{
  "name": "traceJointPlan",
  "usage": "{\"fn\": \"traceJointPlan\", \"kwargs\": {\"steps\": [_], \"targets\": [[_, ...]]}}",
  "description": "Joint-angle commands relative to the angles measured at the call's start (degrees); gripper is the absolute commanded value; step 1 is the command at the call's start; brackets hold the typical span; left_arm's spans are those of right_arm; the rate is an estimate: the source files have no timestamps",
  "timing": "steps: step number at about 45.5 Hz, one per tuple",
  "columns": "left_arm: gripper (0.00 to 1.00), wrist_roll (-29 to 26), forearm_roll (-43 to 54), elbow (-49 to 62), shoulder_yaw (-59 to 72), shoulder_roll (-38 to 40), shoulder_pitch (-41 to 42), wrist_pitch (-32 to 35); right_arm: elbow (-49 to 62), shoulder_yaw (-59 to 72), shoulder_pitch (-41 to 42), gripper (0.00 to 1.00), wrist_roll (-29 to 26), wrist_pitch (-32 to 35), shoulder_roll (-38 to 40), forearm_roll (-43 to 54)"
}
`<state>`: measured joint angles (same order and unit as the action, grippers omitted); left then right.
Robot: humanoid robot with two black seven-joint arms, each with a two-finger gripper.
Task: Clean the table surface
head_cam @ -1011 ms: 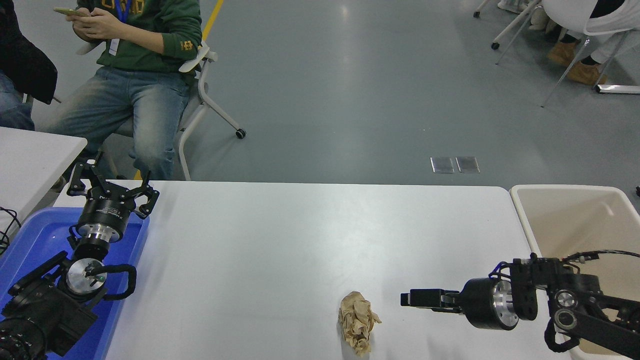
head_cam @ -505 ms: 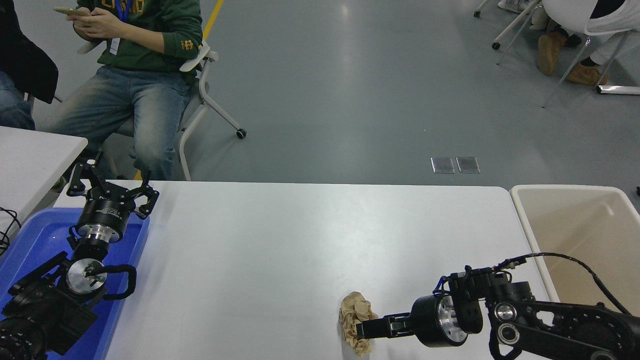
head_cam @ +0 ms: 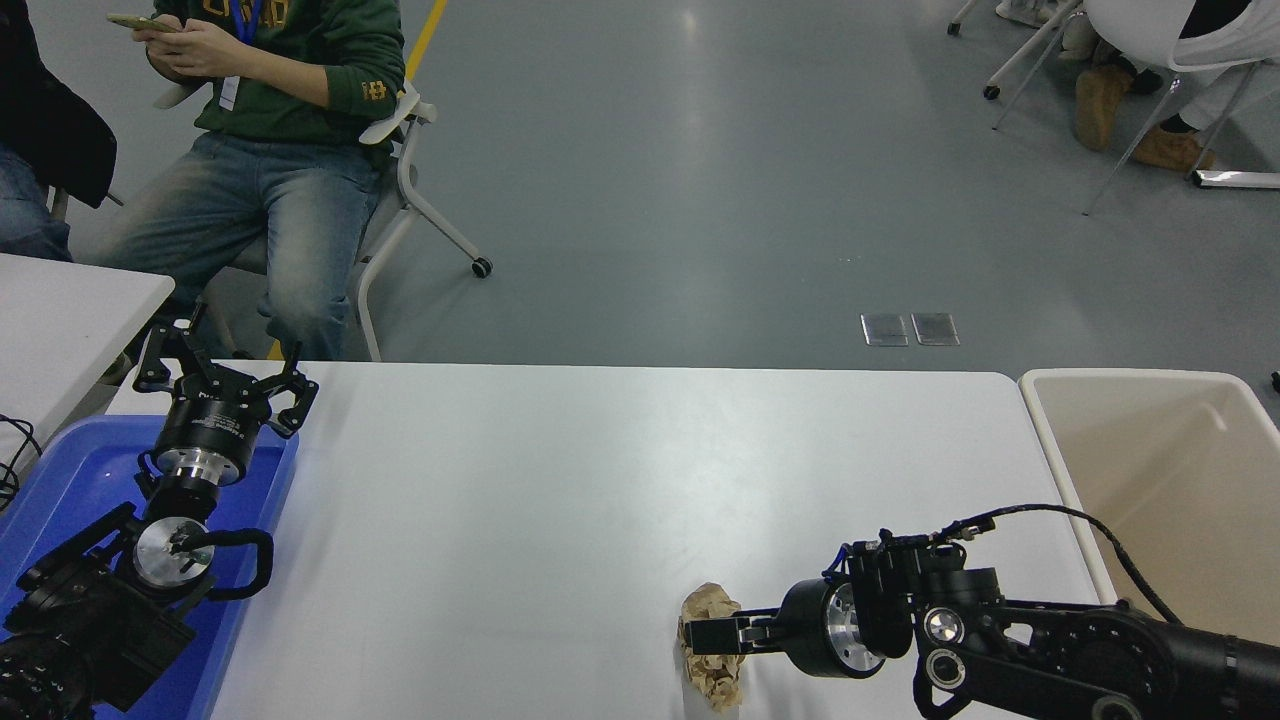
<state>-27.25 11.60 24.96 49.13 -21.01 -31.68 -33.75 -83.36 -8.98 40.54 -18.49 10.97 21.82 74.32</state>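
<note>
The white table surface (head_cam: 600,470) fills the middle of the head view. A crumpled brown paper wad (head_cam: 717,683) lies on it near the front edge, right of centre. My right gripper (head_cam: 697,636) comes in from the lower right, points left and reaches over the wad's middle, covering part of it. Whether it grips the wad does not show. My left gripper (head_cam: 222,381) is parked at the lower left above a blue tray, open and empty.
A blue plastic tray (head_cam: 70,480) sits at the table's left end under the left arm. A beige bin (head_cam: 1045,430) stands off the right end. A smaller white table (head_cam: 60,310) is at the left. A person (head_cam: 270,150) sits beyond the far left corner.
My right arm has swung left and toward the table's front, from beside the paper wad to over it. The wad and the left arm have stayed put.
</note>
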Motion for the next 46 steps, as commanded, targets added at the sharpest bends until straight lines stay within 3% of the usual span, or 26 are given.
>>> {"fn": "traceJointPlan", "kwargs": {"steps": [1, 40, 46], "targets": [[1.0, 0.0, 0.0, 0.0, 0.0, 0.0, -0.04, 0.0, 2.41, 0.19, -0.38, 1.0, -0.4, -0.68, -2.48, 0.39], [1.0, 0.0, 0.0, 0.0, 0.0, 0.0, 0.04, 0.0, 6.63, 0.46, -5.48, 1.0, 1.27, -3.32, -5.47, 8.91], [1.0, 0.0, 0.0, 0.0, 0.0, 0.0, 0.04, 0.0, 7.68, 1.51, -5.56, 0.87, 2.41, -6.39, -6.53, 11.63]]}}
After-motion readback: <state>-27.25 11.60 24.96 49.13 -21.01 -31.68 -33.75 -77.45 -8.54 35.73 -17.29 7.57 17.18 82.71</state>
